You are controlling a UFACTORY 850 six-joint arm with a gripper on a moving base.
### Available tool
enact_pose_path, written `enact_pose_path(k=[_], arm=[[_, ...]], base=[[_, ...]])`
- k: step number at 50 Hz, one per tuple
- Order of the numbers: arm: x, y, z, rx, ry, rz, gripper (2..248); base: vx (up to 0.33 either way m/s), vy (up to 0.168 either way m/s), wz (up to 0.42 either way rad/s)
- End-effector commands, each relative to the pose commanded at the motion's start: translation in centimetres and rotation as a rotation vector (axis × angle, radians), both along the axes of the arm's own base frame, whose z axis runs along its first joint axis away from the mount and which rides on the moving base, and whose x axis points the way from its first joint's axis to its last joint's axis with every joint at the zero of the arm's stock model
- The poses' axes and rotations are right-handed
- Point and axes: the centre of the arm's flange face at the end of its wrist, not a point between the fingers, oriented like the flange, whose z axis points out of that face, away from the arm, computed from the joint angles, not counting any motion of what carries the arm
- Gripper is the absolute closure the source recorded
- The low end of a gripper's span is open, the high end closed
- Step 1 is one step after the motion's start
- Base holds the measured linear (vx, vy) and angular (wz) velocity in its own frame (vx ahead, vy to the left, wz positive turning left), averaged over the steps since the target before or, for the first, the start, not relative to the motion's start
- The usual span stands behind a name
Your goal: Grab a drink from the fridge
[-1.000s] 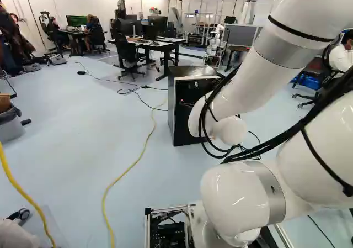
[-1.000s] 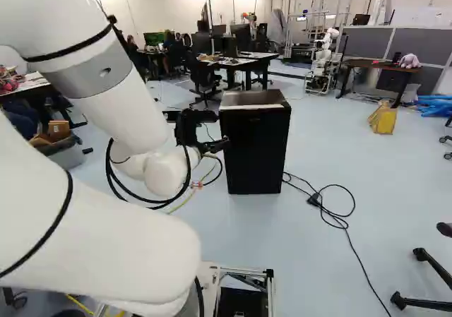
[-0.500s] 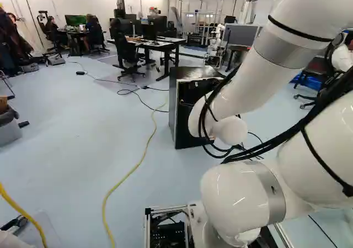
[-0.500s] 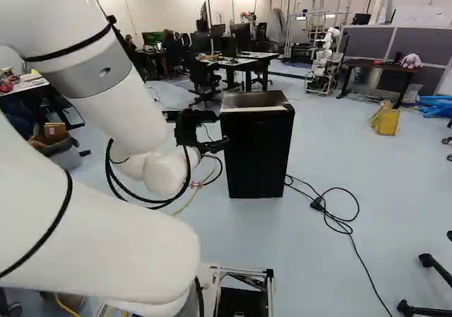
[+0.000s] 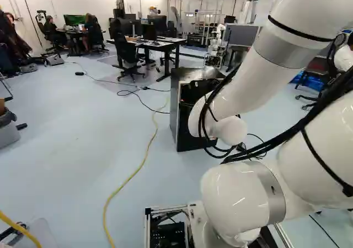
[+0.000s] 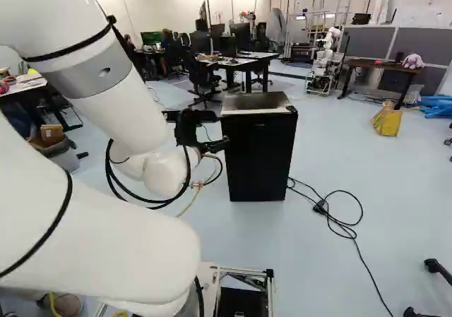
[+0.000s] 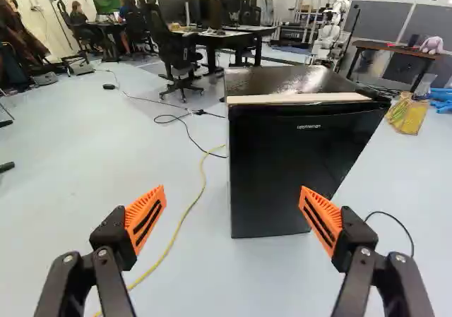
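Observation:
The black gripper (image 6: 212,145) shows beside the fridge's left edge in the right base view. In the wrist view my gripper (image 7: 232,202) stands wide open, orange pads apart and nothing held. Ahead of it is a small black fridge (image 7: 289,169), its door closed, reaching from between the fingers to beyond one of them. The same fridge (image 6: 260,154) stands on the floor in the right base view; the arm partly hides it in the left base view. No drink is visible.
A yellow cable (image 5: 134,173) and a black cable (image 6: 347,225) lie on the floor either side of the fridge. Behind it are a desk (image 7: 233,38) and an office chair (image 7: 173,49). Another robot (image 6: 323,59) stands farther back. A yellow bag (image 6: 386,119) sits to the right.
The base has moved a little toward the fridge, which looks slightly larger and lower in both base views. My arm keeps its pose against its lowest joint.

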Motion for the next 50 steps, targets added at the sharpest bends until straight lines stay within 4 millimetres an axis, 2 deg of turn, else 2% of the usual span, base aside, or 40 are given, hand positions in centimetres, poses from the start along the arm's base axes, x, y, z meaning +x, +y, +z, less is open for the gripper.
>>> enact_pose_path(k=[29,50], arm=[[0.00,0.00,0.00,0.000,0.000,0.000,3],[0.00,0.00,0.00,0.000,0.000,0.000,3]], base=[[0.081,0.036,-0.005],[0.075,0.003,-0.003]])
